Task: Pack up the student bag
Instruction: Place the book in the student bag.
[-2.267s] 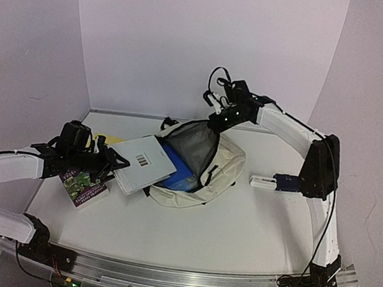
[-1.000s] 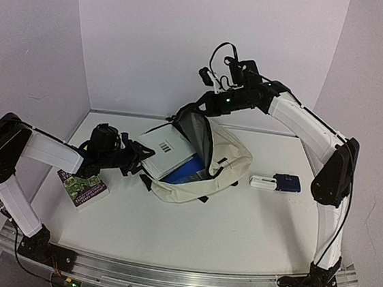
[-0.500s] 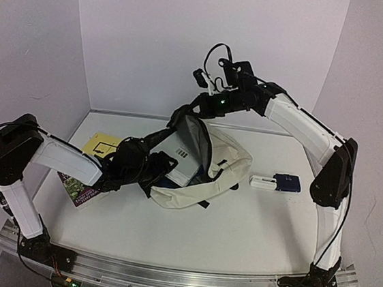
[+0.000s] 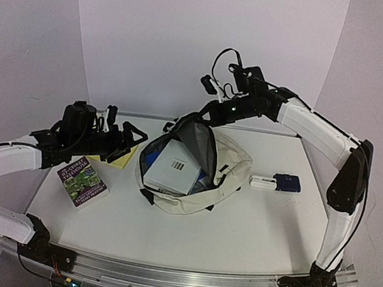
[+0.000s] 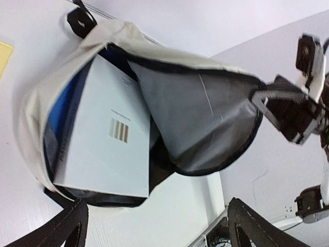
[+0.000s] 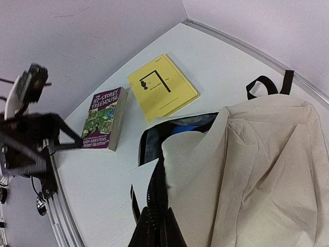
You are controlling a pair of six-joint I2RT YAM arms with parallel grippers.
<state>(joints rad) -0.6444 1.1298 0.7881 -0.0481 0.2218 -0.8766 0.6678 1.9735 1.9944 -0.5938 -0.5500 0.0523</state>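
- One student bag (image 4: 226, 168) lies near the middle of the worktop (image 4: 237, 230), its mouth facing my left arm and its grey lining exposed.
- My right pincer (image 4: 208, 116) is clamped shut on the black zipper edge of the upper flap and holds that flap raised above the rest of the bag; the right wrist view shows the fingers (image 6: 157, 226) pinched on the edge.
- One flat white book (image 4: 173, 169) with a small striped mark on its cover sits inside the opening, tilted, with one corner at the lower lip.
- A blue item (image 4: 150, 154) shows behind the white book, deeper in the bag; what it is I cannot tell.
- My left pincer (image 4: 134, 137) stands wide apart, holding nothing, just left of the bag's mouth and clear of it, pointed at the opening.
- One yellow booklet (image 4: 123, 158) lies flat below that pincer, partly covered by it.
- One purple paperback (image 4: 83, 182) lies nearer the front edge, beside the booklet.
- Two small objects, one white (image 4: 264, 183) and one dark blue (image 4: 287, 182), lie touching each other just right of the bag.
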